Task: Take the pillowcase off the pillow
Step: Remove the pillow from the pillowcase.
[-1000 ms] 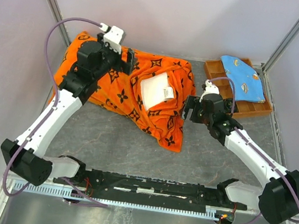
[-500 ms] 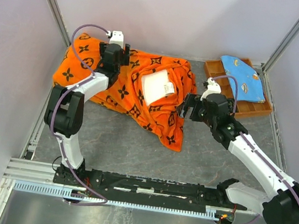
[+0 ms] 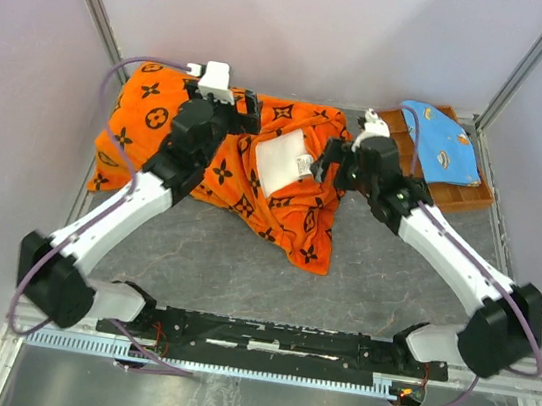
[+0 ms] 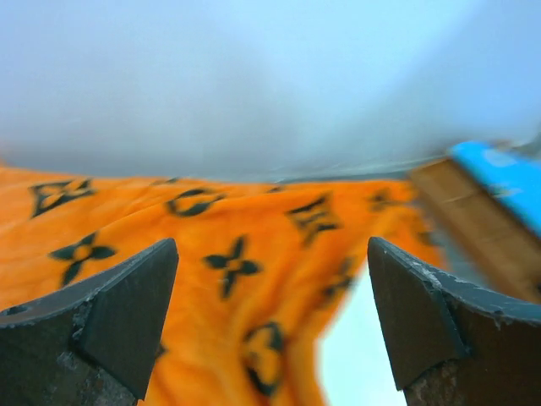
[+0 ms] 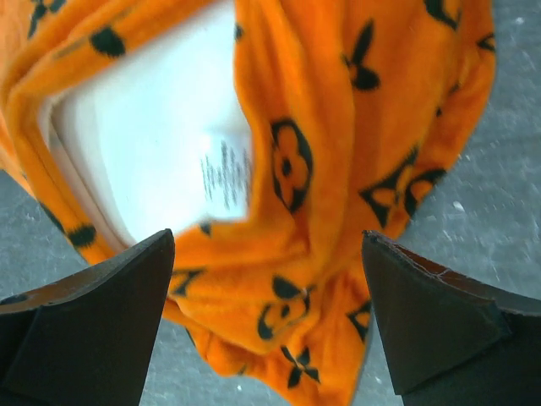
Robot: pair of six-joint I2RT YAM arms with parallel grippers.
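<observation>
The orange pillowcase (image 3: 211, 159) with black motifs lies bunched across the back of the table. Through its opening shows a patch of the white pillow (image 3: 279, 162) with a printed label (image 5: 224, 173). My left gripper (image 3: 249, 111) hovers open over the back edge of the pillowcase (image 4: 211, 254), left of the opening, with nothing between its fingers. The pillow (image 4: 355, 368) shows low in the left wrist view. My right gripper (image 3: 329, 161) stands open just right of the opening, over a bunched fold of pillowcase (image 5: 338, 169) beside the bare pillow (image 5: 144, 144), holding nothing.
A wooden tray (image 3: 459, 197) stands at the back right with a light-blue patterned cloth (image 3: 443, 141) draped over it; both show in the left wrist view, tray (image 4: 465, 220) and cloth (image 4: 507, 173). Pale walls close the back and sides. Grey tabletop (image 3: 241, 270) lies in front.
The right gripper has moved back and left, up to the pillowcase opening. The left arm has swung its elbow about; its gripper now sits slightly right, nearer the opening.
</observation>
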